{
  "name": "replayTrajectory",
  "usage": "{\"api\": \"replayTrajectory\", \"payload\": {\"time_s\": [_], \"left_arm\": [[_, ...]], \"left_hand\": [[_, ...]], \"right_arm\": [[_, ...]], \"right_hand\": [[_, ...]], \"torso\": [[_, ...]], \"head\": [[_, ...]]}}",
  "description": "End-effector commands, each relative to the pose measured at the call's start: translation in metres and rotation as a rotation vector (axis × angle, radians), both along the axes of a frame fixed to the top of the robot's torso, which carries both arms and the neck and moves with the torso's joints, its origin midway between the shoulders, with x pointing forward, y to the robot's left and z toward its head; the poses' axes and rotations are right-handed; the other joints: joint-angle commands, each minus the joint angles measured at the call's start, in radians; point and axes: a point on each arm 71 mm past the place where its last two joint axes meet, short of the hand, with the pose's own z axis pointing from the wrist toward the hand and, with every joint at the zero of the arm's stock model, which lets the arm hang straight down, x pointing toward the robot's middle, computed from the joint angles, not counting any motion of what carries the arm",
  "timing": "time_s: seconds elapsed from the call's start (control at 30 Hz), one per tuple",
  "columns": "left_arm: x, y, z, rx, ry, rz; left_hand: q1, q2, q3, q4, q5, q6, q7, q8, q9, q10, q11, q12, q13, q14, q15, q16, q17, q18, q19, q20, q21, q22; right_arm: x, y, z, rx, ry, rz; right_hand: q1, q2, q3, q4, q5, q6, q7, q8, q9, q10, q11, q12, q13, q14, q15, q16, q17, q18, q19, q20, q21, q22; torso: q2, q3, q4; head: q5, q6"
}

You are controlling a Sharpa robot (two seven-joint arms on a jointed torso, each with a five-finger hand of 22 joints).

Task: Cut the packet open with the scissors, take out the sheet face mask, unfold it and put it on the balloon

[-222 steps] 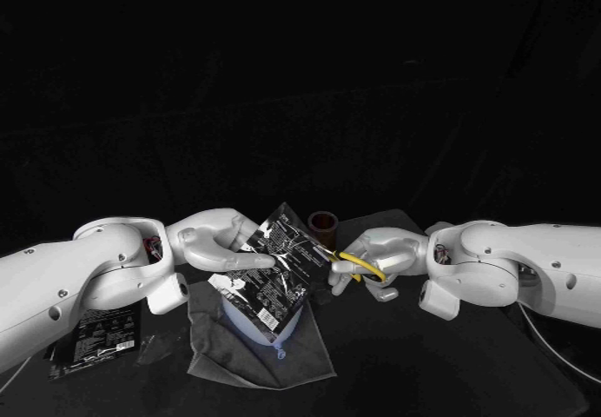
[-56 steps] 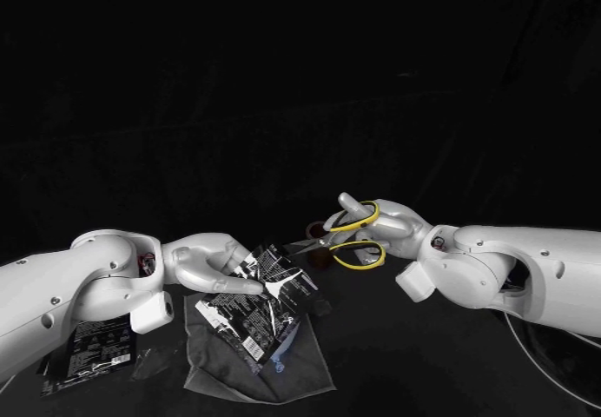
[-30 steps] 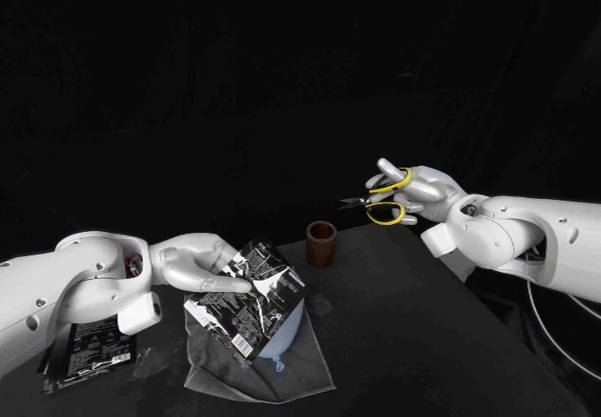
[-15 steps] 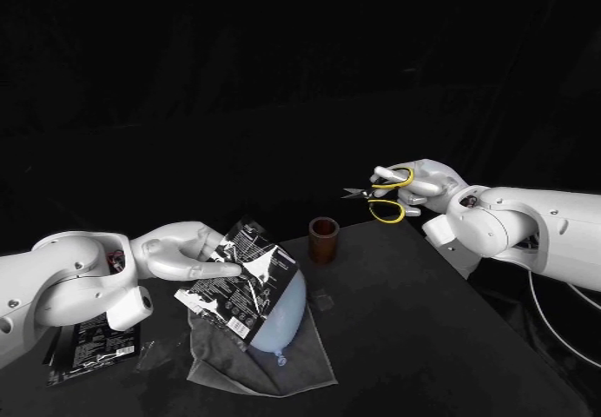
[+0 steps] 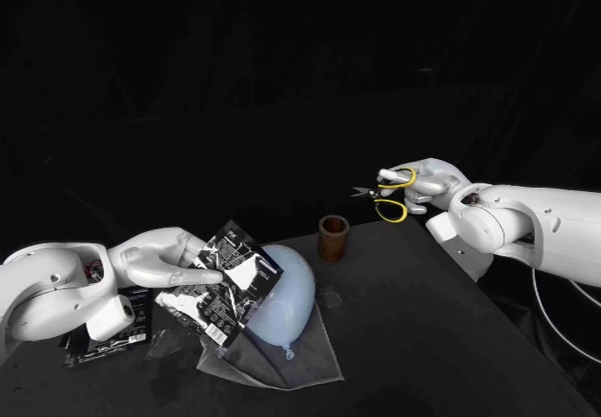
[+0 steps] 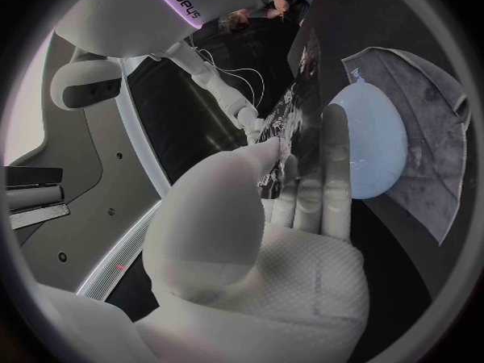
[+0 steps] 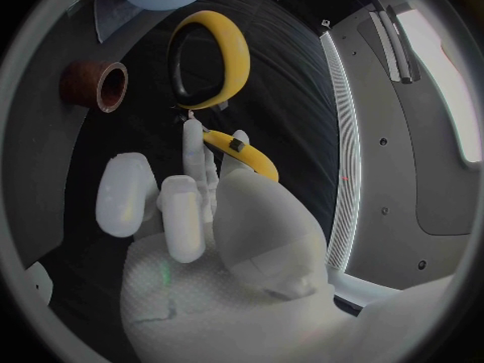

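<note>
Head view: the packet [image 5: 226,282] is held upright above the desk [image 5: 439,347] by the left robot hand [image 5: 161,261], pinched near its left edge between thumb and fingers. It is seen just in front of the pale blue balloon [image 5: 286,291], which lies on a grey cloth [image 5: 300,369]; whether packet and balloon touch cannot be told. The scissors [image 5: 391,195] are grasped by the right robot hand [image 5: 428,184], with fingers holding one yellow loop and the other loop empty, and are carried high and well apart from the packet. A brown cup [image 5: 333,238] stands on the desk between the two. Whether the packet's top has been cut cannot be made out.

The packet is judged light, thin and glossy, so it is likely to slip and to bend away from the blades if held at one edge alone; a firmer hold near the upper corner, just beside the cut line but clear of the blades, is advised. The sheet mask inside is expected to be wet, limp and easily torn, and is best drawn out by one edge with a light pinch. The balloon is judged light and prone to roll, and could be burst by the scissor tips
</note>
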Motion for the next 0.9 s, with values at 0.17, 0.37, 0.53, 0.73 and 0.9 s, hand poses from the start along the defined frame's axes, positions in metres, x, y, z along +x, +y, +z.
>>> {"api": "replayTrajectory", "payload": {"time_s": [0.17, 0.37, 0.53, 0.73, 0.9], "left_arm": [[-0.001, 0.013, -0.002, 0.030, -0.062, 0.026], [-0.002, 0.028, -0.007, 0.088, -0.095, 0.041], [-0.004, 0.039, -0.017, 0.150, -0.115, 0.044], [-0.009, 0.049, -0.034, 0.230, -0.133, 0.028], [-0.012, 0.053, -0.048, 0.283, -0.148, 0.010]], "left_hand": [[0.003, 0.005, 0.008, -0.024, 0.004, 0.034, 0.017, -0.013, 0.064, -0.008, 0.001, -0.007, 0.000, -0.008, 0.000, -0.004, 0.006, 0.015, -0.030, 0.001, 0.035, 0.027], [0.008, 0.002, 0.001, -0.032, 0.004, 0.046, 0.017, -0.024, 0.054, -0.017, 0.003, -0.010, -0.001, -0.025, 0.003, -0.012, 0.009, 0.015, -0.062, 0.005, 0.059, 0.047], [0.016, 0.003, -0.013, -0.043, 0.003, 0.060, 0.019, -0.037, 0.038, -0.028, 0.007, -0.012, -0.003, -0.048, 0.009, -0.018, 0.013, 0.014, -0.107, 0.011, 0.092, 0.075], [0.022, 0.007, -0.023, -0.050, 0.003, 0.069, 0.019, -0.047, 0.026, -0.039, 0.010, -0.013, -0.006, -0.069, 0.014, -0.020, 0.017, 0.014, -0.144, 0.018, 0.117, 0.096], [0.034, 0.007, -0.025, -0.062, 0.003, 0.078, 0.020, -0.056, 0.012, -0.044, 0.012, -0.012, -0.009, -0.082, 0.016, -0.018, 0.020, 0.017, -0.171, 0.022, 0.139, 0.114]], "right_arm": [[0.004, 0.007, -0.006, -0.017, 0.005, 0.019], [0.006, 0.013, -0.010, -0.015, 0.010, 0.032], [0.008, 0.017, -0.014, -0.015, 0.015, 0.039], [0.009, 0.018, -0.016, -0.016, 0.015, 0.040], [0.010, 0.015, -0.016, -0.014, 0.011, 0.032]], "right_hand": [[0.011, 0.002, -0.005, -0.006, -0.003, -0.011, -0.001, 0.005, -0.001, -0.010, 0.002, 0.004, 0.003, 0.035, -0.003, -0.003, -0.007, -0.002, 0.001, -0.001, -0.007, 0.151], [0.010, 0.002, -0.005, -0.006, -0.003, -0.011, 0.000, 0.006, -0.001, -0.011, 0.002, 0.004, 0.003, 0.034, -0.003, -0.003, -0.007, -0.002, 0.000, 0.000, -0.008, 0.151], [0.010, 0.004, -0.006, -0.006, -0.003, -0.012, 0.000, 0.006, -0.001, -0.012, 0.002, 0.005, 0.004, 0.034, -0.003, -0.003, -0.007, -0.002, 0.001, 0.000, -0.007, 0.151], [0.010, 0.005, -0.007, -0.006, -0.003, -0.013, 0.001, 0.006, -0.001, -0.013, 0.003, 0.006, 0.005, 0.034, -0.002, -0.004, -0.008, -0.002, 0.000, 0.000, -0.008, 0.151], [0.009, 0.005, -0.008, -0.005, -0.003, -0.013, 0.001, 0.007, -0.001, -0.014, 0.003, 0.007, 0.006, 0.034, -0.002, -0.004, -0.007, -0.002, 0.001, 0.000, -0.007, 0.151]], "torso": [[-0.005, -0.0126, 0.0101], [-0.008, -0.0130, 0.0108], [-0.007, -0.0140, 0.0131], [-0.008, -0.0175, 0.0167], [-0.011, -0.0259, 0.0232]], "head": [[0.049, -0.017], [0.126, -0.038], [0.194, -0.060], [0.236, -0.084], [0.247, -0.099]]}}
